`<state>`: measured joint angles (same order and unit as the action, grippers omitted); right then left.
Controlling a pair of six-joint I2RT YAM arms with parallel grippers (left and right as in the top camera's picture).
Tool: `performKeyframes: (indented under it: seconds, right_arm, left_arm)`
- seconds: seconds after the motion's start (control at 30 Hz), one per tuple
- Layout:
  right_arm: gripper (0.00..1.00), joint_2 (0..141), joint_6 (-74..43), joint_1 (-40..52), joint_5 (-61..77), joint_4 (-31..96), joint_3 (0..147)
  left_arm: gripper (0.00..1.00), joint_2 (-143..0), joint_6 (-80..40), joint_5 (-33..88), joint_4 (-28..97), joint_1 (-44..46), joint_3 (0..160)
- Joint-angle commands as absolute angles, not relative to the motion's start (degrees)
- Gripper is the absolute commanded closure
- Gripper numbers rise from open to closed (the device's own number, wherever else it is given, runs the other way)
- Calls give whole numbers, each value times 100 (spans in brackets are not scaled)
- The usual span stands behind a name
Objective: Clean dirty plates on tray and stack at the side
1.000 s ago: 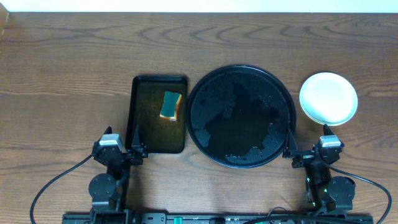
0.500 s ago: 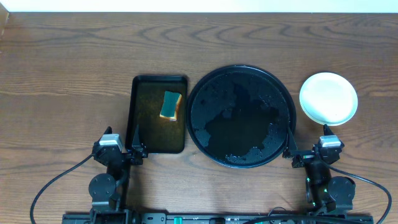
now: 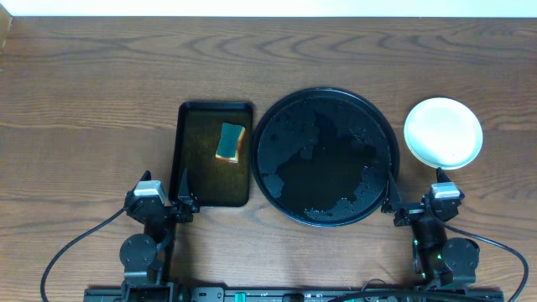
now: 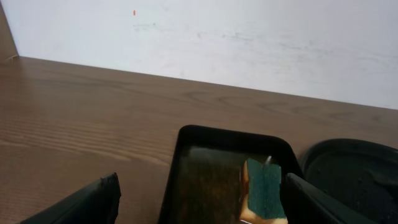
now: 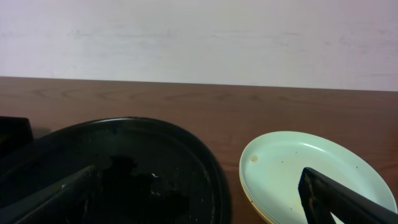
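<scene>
Nothing has shifted since the earlier overhead frames: both arms sit parked at the near edge of the table [image 3: 84,101] and every item lies where it was.

Farthest left, the left gripper [image 4: 200,190] is spread wide, its two dark fingers at the bottom corners of the wrist view and nothing between them. Directly ahead of it lies the rectangular black tray [image 3: 191,168], with a green-and-yellow sponge [image 3: 230,141] resting in its far right part. The plates are well off to this gripper's right, beyond both trays.

Next comes the round black tray [image 3: 323,91], glossy and wet-looking, with no plate on it.

Just right of that tray, on bare wood, sit the plates [image 3: 443,132], stacked. The wrist view shows a pale mint plate on top with a yellow edge beneath; how many are in the stack cannot be told. A small brown speck marks the top plate near its left rim.

The right gripper [image 5: 198,177] is likewise open and empty. The stack lies just ahead of it and slightly to its right, apart from its fingers.
</scene>
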<state>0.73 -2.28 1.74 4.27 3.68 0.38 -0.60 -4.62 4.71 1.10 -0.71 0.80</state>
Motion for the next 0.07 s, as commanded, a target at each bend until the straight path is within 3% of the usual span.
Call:
performKeyframes:
  seconds: [0.0,0.03]
  right_arm:
    - [1,49,-165,266,451,392,32]
    - [1,49,-165,266,451,392,32]
  left_arm:
    - [18,-27,-412,532,362,-99,23]
    - [18,-27,-412,532,362,-99,23]
